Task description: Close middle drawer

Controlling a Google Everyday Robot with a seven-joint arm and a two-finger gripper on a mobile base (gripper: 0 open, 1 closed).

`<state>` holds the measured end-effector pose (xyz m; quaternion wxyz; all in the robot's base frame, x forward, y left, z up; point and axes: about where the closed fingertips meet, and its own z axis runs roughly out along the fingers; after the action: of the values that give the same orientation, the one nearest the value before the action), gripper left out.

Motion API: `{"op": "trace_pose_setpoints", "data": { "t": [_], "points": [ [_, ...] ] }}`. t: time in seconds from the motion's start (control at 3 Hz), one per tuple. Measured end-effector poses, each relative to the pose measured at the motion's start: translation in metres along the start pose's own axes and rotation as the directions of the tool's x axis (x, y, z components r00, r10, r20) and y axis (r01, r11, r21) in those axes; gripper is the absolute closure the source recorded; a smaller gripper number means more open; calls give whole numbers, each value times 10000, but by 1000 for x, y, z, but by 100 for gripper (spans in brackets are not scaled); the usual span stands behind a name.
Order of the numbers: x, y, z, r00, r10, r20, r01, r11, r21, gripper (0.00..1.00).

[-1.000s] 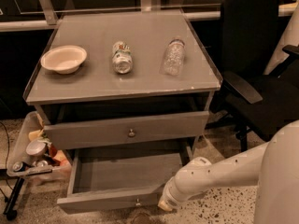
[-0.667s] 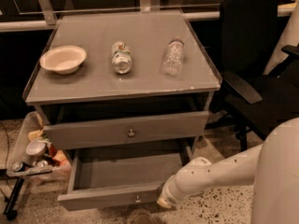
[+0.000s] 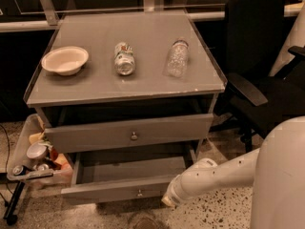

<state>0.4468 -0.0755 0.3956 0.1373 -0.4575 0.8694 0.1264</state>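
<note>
My gripper (image 3: 167, 201) sits low at the right end of the middle drawer (image 3: 114, 191), seemingly against its front; I cannot tell whether it is parted or closed. The drawer stands pulled out beneath the top drawer (image 3: 95, 136), its knob (image 3: 139, 192) just left of me. I judge that pushing this far off-centre may skew it, so I should press straight inward, evenly and slowly, until the fronts line up.

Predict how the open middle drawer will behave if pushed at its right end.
The middle drawer looks rigid, so it should probably slide in whole. No contents show, so it is likely light. The gripper sits by its front's right end, off the centre knob, so it might skew or bind.
</note>
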Motion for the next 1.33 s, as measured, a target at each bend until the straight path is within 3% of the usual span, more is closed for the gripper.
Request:
{"op": "trace_pose_setpoints", "data": {
  "t": [0.33, 0.67, 1.0, 1.33],
  "points": [
    [-12, -43, -5, 9982, 484, 360, -512, 9955, 803, 100],
    [-13, -46, -5, 9978, 525, 396, -558, 9945, 886, 100],
    [-26, -84, -12, 9955, 744, 582, -826, 9845, 1547, 100],
    [-26, -90, -14, 9949, 816, 587, -904, 9817, 1674, 100]
  ]
}}
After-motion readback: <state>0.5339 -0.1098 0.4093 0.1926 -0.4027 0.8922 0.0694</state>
